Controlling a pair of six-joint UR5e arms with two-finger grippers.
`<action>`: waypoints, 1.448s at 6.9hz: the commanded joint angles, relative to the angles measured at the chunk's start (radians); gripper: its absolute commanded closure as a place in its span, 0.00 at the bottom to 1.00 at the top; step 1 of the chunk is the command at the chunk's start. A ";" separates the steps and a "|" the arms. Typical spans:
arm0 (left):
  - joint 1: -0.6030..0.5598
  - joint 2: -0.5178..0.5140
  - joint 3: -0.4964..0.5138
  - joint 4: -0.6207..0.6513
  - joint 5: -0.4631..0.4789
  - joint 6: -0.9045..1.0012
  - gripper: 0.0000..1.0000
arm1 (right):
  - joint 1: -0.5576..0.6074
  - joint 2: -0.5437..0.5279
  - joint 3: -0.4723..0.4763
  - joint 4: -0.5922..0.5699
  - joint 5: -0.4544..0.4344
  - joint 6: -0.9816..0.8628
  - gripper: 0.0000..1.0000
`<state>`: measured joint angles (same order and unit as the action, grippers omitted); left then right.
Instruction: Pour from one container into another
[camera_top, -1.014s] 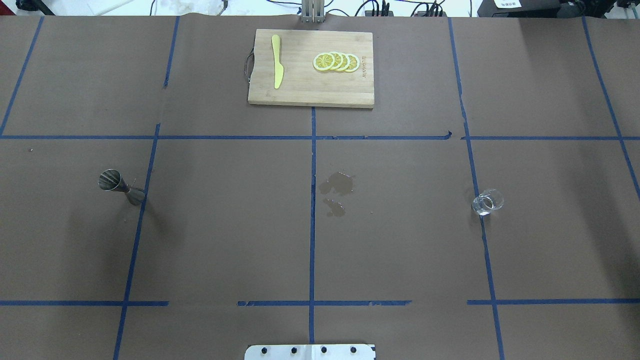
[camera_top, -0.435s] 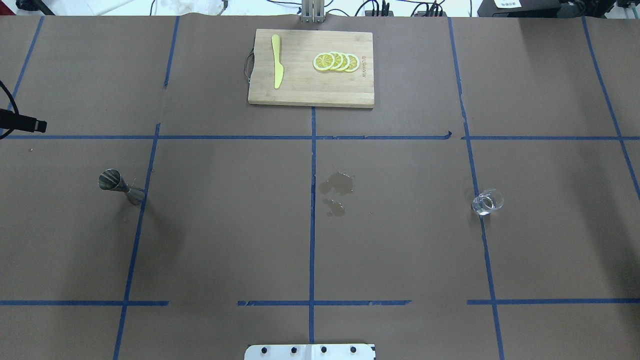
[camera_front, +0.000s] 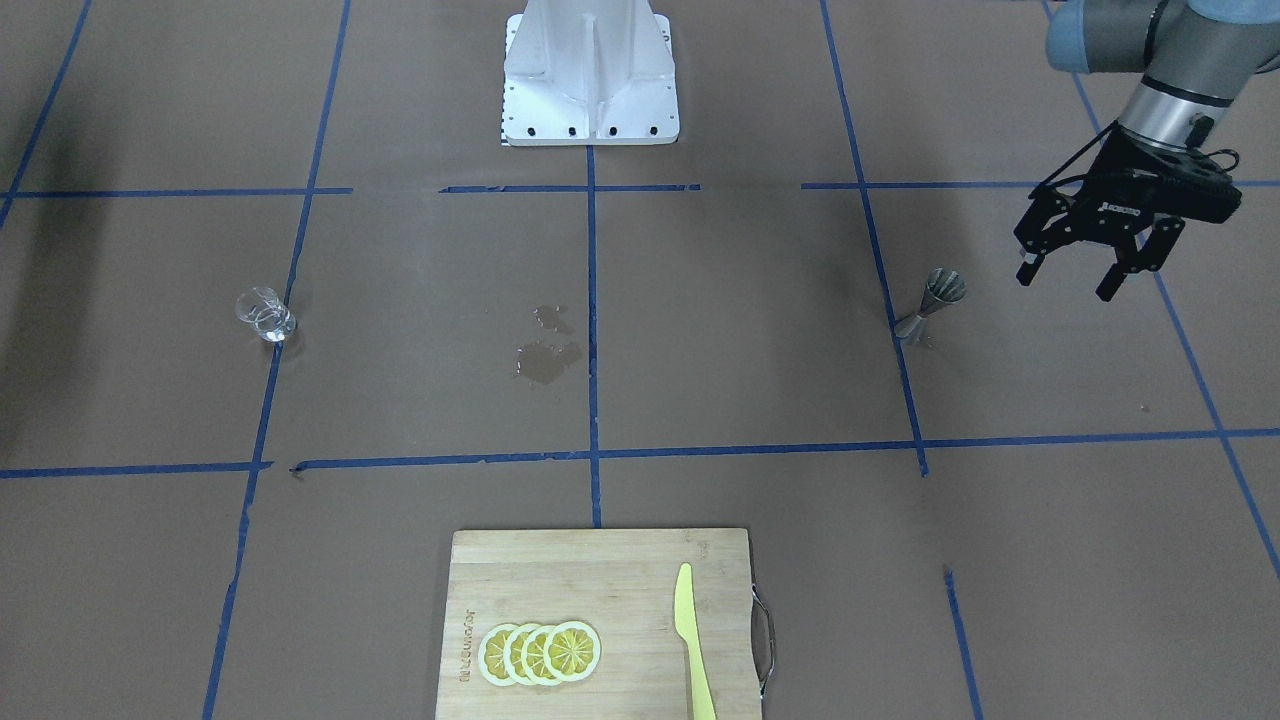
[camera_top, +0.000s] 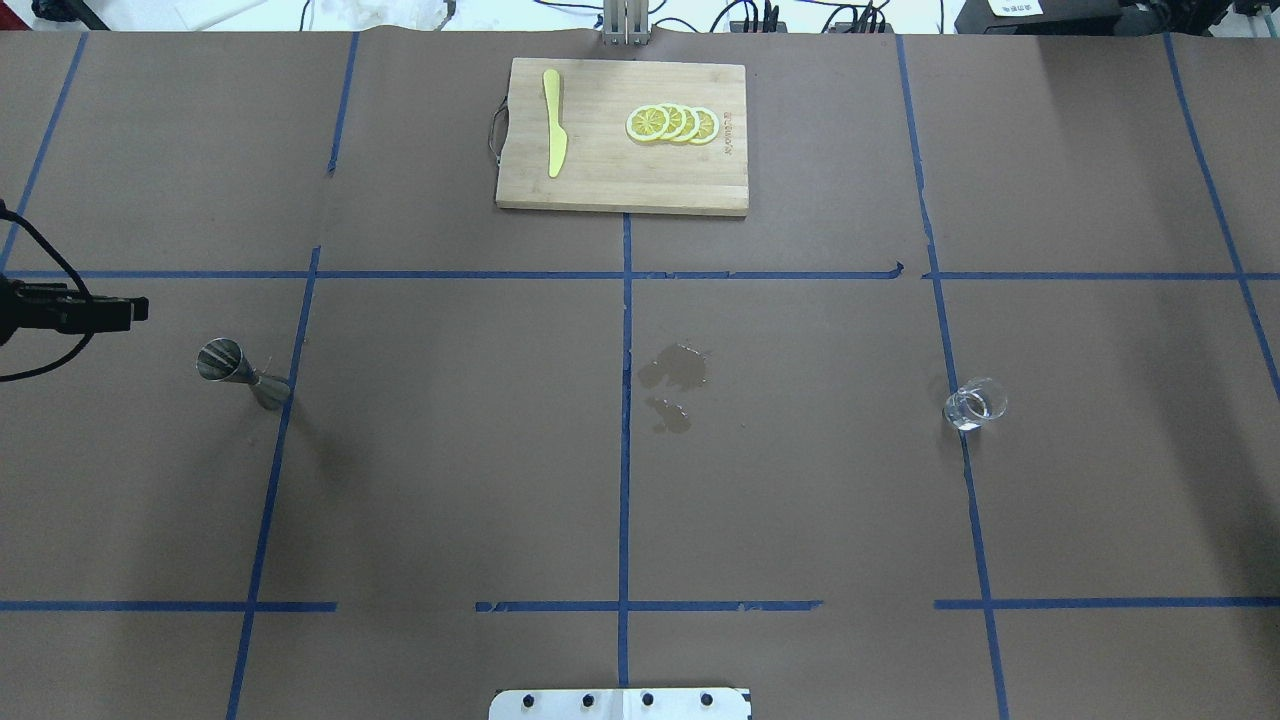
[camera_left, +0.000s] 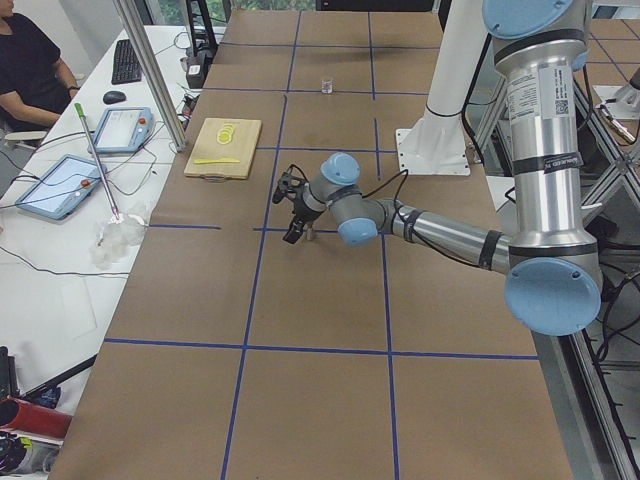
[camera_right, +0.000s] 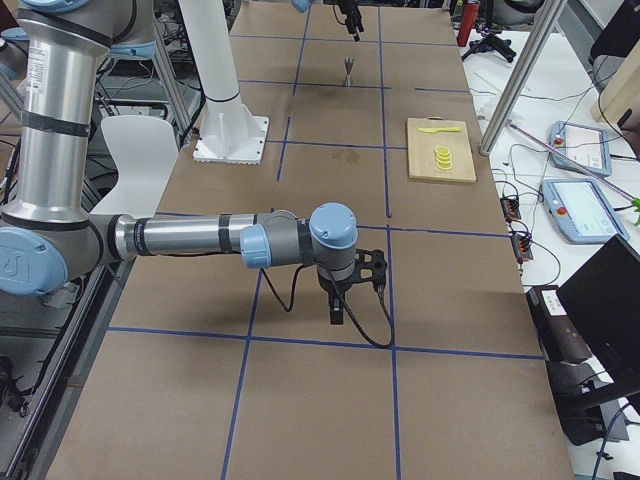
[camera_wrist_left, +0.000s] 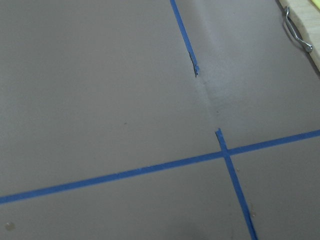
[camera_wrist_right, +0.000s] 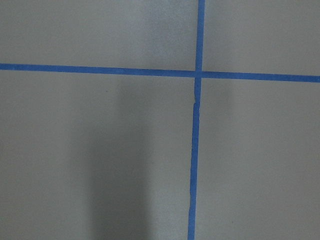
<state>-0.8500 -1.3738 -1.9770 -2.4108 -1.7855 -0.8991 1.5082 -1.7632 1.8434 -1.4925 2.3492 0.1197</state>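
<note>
Left gripper (camera_front: 1063, 285) is hanging with its jaws spread wide and nothing in them, near the jigger (camera_front: 930, 303). The jigger is standing upright on a tape line in the robot's left half, long axis vertical, and it's lying toward the table's middle from those jaws. The glass cup (camera_front: 265, 315) is sitting well apart on the other half, so the right gripper (camera_right: 340, 305) is probably the nearer one for it. That one's spread too.

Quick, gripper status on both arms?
Left gripper: open, holding nothing, beside the jigger.
Right gripper: open, holding nothing.
</note>
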 joint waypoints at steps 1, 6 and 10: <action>0.215 0.077 -0.115 -0.027 0.248 -0.186 0.05 | -0.002 0.001 -0.001 0.000 0.001 0.000 0.00; 0.547 0.122 -0.100 -0.013 0.863 -0.356 0.01 | -0.002 0.001 -0.001 0.004 0.004 0.000 0.00; 0.620 0.033 0.020 -0.014 1.035 -0.405 0.01 | -0.002 0.001 0.000 0.006 0.004 0.000 0.00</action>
<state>-0.2435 -1.3188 -1.9779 -2.4251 -0.7955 -1.2997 1.5064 -1.7626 1.8437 -1.4865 2.3535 0.1201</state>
